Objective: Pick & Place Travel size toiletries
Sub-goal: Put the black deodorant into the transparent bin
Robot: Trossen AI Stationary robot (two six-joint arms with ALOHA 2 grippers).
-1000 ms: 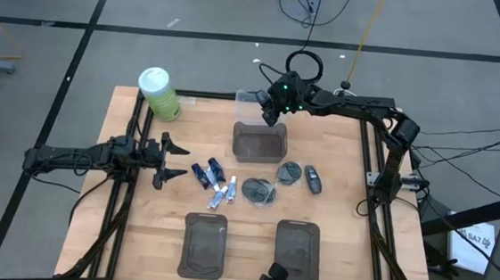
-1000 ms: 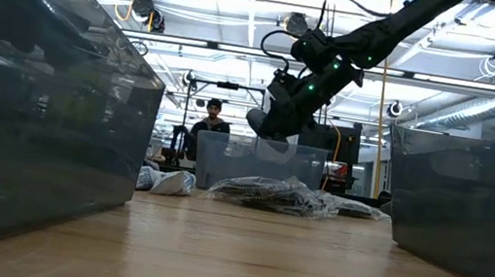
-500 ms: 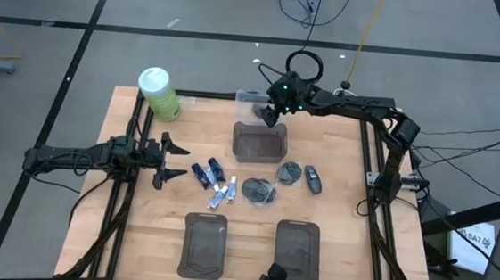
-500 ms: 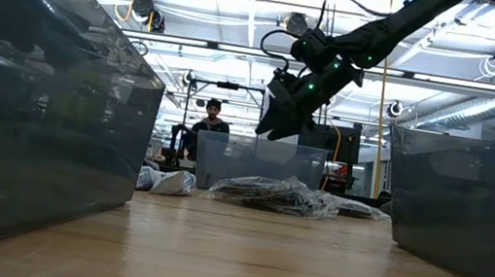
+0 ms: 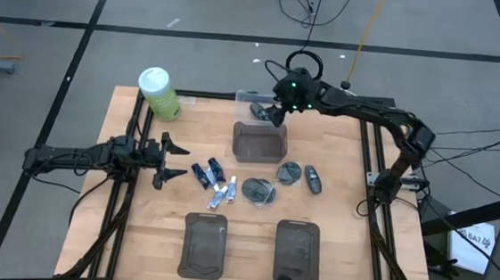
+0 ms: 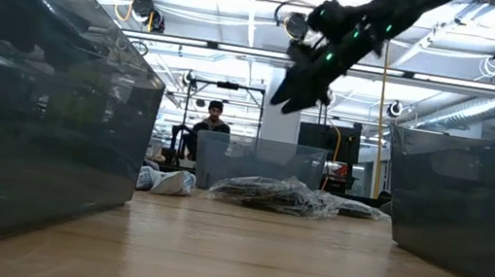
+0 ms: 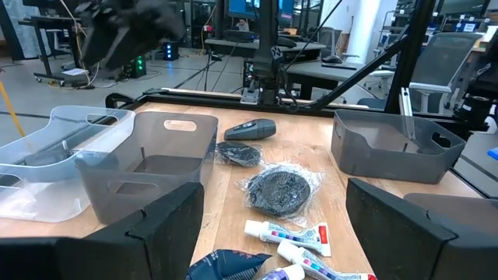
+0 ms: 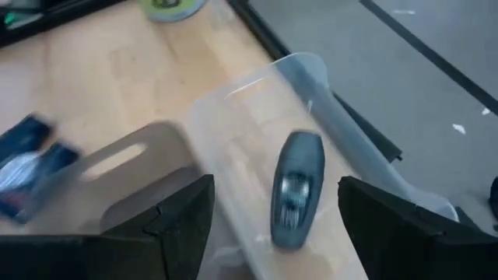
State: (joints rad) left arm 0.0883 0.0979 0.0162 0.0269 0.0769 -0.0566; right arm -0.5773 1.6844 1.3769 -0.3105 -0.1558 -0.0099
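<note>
- In high and right wrist views: small dark bottle [image 8: 297,189] lying inside clear bin [image 8: 327,93].
- Right gripper [image 5: 276,113] spread, empty, above that bottle.
- Left gripper [image 5: 170,159] spread, idle.

In the low view two big dark trays [image 6: 33,126] hide most of the tabletop [image 6: 249,257]. The right end effector [image 6: 296,87] looks blurry there. The clear bin [image 8: 327,101] runs off the right wrist view's edge.

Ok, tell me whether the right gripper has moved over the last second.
Yes. In the low view the right gripper has risen clear above the clear bin's rim.
</note>
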